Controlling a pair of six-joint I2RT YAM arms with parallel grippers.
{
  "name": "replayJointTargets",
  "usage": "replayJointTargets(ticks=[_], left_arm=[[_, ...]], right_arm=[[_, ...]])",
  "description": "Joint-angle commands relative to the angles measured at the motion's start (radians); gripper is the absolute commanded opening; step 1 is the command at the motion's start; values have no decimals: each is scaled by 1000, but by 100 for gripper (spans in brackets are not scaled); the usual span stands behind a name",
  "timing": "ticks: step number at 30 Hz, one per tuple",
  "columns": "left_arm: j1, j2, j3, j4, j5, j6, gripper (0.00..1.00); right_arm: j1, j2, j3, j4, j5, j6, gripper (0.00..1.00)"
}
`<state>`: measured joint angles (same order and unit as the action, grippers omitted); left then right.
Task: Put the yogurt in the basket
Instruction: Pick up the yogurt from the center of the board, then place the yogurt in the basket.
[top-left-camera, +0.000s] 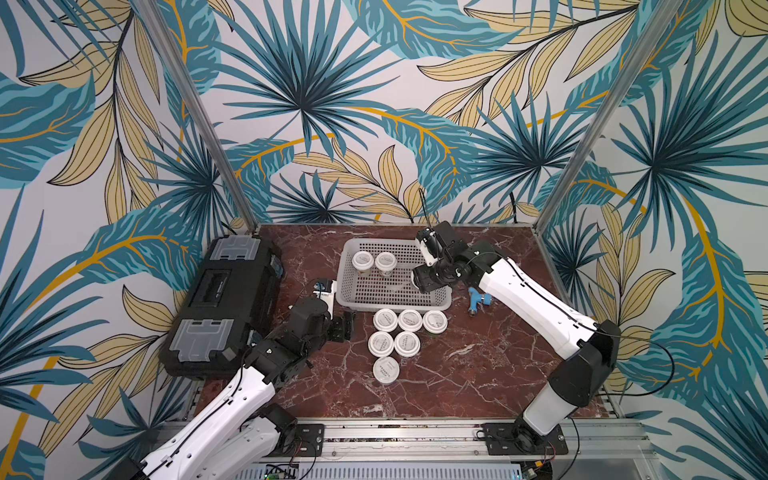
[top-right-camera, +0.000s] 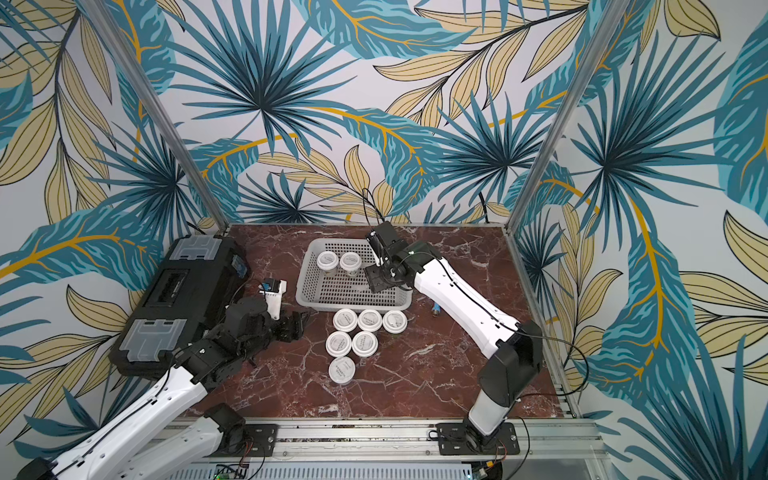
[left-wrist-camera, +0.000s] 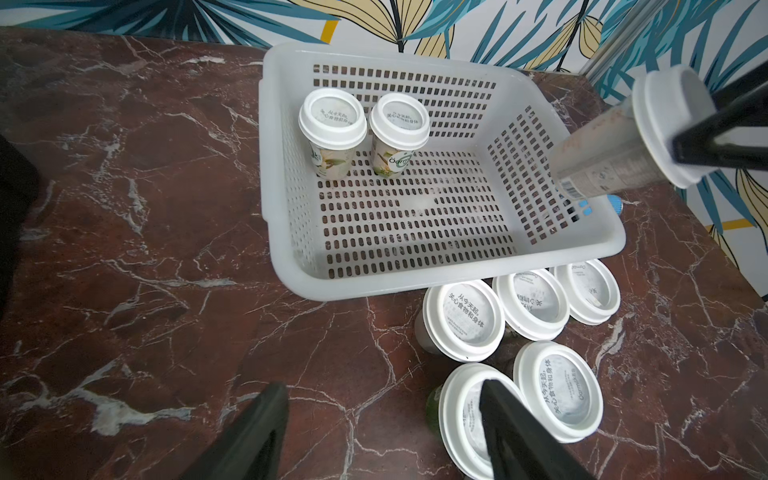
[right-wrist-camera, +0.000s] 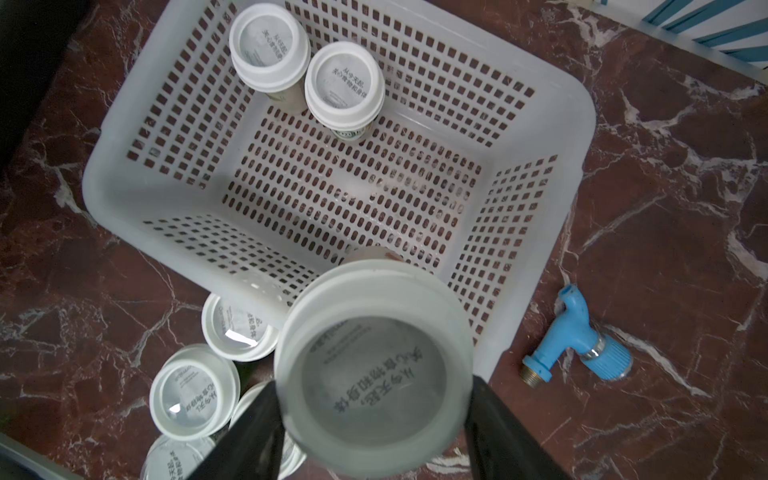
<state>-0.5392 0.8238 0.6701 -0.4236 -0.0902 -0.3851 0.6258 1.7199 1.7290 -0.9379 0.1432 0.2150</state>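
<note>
Marble table, red-brown, white-veined; leaf-print walls. Both top views: right gripper over basket right edge; two jars upright, basket's upper left; six jars packed on table just below basket; left gripper spread, empty, just left of them; black toolbox far left. Left wrist: white grid-holed basket, rolled rim; held jar slanted over one short wall. Right wrist: black fingers pinch held jar's round white lid from both sides; blue fitting on marble near basket.

Marble table; on it basket, six yogurts, toolbox, blue tap.
</note>
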Motion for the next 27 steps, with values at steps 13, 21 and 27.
replayJointTargets(ticks=[13,21,27], left_arm=[[7,-60,-10,-35,-5,25,77],[6,-56,-6,-37,-2,28,77],[7,-55,-10,-35,-1,29,77]], right_arm=[[-54,273,136,237,7,-19,65],[-84,344,166,258,12,-19,65],[-97,376,175,265,3,-19,65]])
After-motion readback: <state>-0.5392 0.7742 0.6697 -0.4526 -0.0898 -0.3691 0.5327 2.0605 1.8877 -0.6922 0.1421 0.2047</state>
